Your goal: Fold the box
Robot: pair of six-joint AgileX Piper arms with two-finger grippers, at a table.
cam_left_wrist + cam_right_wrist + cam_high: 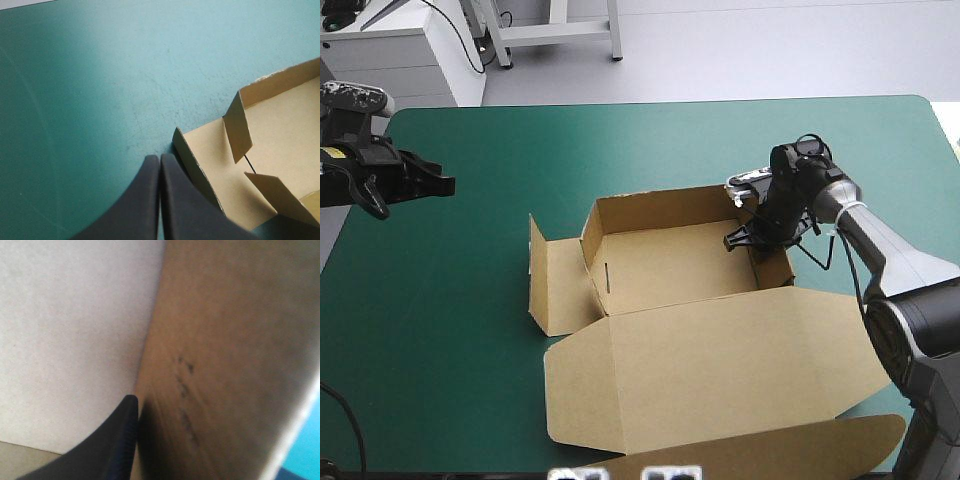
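One box (670, 262) wall in right gripper (752, 238)

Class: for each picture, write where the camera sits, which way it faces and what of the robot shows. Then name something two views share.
High view: above and behind the robot, facing forward and down; table, box, left pincer, right pincer.
Left wrist view: above that wrist, along its shut pincer toward the box's left flap.
Right wrist view: above that wrist, close against box board; one finger shows.
Shared: high and left wrist views show the flap.
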